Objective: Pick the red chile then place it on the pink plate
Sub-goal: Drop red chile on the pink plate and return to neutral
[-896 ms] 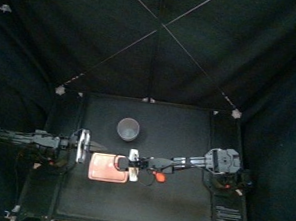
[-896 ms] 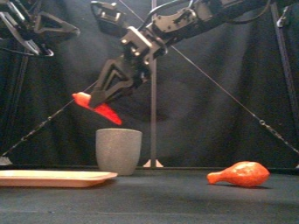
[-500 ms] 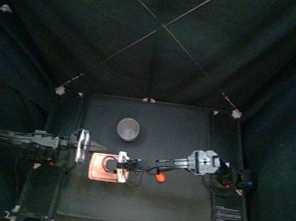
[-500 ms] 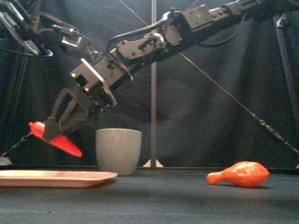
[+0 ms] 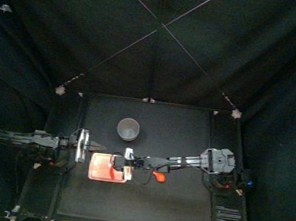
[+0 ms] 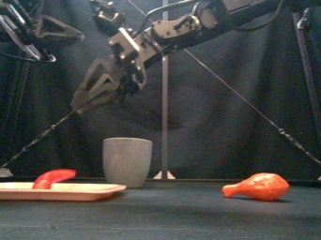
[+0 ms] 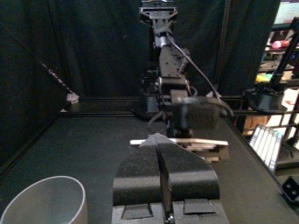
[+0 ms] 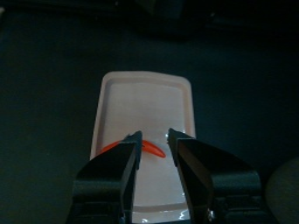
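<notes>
We find the chile (image 6: 53,178) lying on the plate (image 6: 88,192). The right claw (image 8: 153,140) hangs above it, parted and empty. The left claw (image 7: 163,149) rests closed at the left of the table (image 5: 189,127). We judge placement done; next, the right arm should withdraw clear.

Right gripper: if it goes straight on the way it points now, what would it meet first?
Probably the far end of the pink plate or the table just beyond it, past the red chile; depth is unclear.
</notes>
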Controlling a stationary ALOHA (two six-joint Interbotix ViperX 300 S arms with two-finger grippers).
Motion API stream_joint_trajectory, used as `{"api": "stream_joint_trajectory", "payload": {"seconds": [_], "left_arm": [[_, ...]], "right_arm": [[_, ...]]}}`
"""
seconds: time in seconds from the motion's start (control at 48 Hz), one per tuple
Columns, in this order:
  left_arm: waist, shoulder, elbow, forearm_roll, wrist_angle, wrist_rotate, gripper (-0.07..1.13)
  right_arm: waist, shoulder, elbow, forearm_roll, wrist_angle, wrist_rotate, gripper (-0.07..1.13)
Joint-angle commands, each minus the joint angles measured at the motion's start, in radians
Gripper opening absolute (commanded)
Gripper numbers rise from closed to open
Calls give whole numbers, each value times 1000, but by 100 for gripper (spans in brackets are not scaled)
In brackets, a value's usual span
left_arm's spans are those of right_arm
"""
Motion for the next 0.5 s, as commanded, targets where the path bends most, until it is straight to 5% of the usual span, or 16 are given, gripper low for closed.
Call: {"api": "stream_joint_trajectory", "payload": {"seconds": [0.021,0.5], "left_arm": [[6,3,-12,2,-5,2,0],[12,0,-6,2,-5,2,0]], "right_arm": [[-25,-161,97,20,-92,3,72],[-94,-609,543,34,-445,3,72]]}}
